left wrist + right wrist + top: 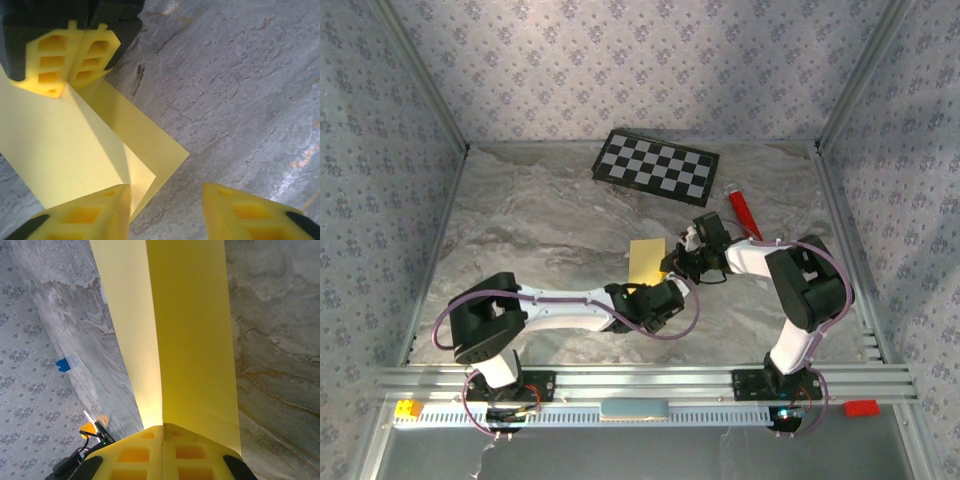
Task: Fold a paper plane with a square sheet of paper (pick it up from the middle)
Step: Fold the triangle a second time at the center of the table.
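Note:
The square sheet of paper (647, 260) is pale yellow and lies mid-table, folded over along a crease so that two layers show (75, 145). My right gripper (676, 262) is shut on its right edge, and the sheet runs away from the closed pads (162, 432) with one flap raised (192, 330). In the left wrist view those shut fingers (70, 60) pinch the paper at the top left. My left gripper (167, 212) hovers open just in front of the sheet's near corner, which lies beside its left finger (85, 215); nothing is between its jaws. A paper plane is out of view.
A black-and-white checkerboard panel (656, 165) lies at the back of the marbled table (520, 230). A red tube (742, 210) lies behind the right arm. Patterned walls close in three sides. A metal rail (640, 380) runs along the near edge.

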Motion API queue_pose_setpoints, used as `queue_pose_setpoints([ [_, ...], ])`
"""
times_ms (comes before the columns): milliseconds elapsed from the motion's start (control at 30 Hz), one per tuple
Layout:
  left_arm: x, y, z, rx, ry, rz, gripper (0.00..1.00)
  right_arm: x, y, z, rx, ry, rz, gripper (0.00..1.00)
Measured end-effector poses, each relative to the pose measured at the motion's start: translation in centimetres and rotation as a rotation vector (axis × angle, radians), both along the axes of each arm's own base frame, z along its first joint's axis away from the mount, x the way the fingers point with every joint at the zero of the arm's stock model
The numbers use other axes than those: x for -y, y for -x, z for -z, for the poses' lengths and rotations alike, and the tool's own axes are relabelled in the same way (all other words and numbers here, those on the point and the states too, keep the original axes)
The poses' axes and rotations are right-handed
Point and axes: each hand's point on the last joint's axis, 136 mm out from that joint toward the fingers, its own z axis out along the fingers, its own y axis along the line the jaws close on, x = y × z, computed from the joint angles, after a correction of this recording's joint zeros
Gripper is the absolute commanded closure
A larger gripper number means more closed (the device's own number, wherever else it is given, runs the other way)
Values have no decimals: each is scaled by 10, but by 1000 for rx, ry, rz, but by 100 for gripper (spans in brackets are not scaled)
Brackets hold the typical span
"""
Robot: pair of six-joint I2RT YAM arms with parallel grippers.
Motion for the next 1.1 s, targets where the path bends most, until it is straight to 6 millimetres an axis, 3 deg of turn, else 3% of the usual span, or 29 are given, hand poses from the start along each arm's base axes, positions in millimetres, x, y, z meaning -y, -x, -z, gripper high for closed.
queue_pose_setpoints([
  [567,-4,-9,-4,50,-14,-29,100,3,-3,0,6,1,5,89],
  [833,-4,-13,-7,13,24,-44,100,11,-6,0,14,10,15,75],
  [967,0,-21,-23,-68,148,-80,100,25,-12,-13,62,25,41,59],
  [1100,-1,-33,-35,-160,284,-127,100,47,-15,-30,130,49,93,56],
])
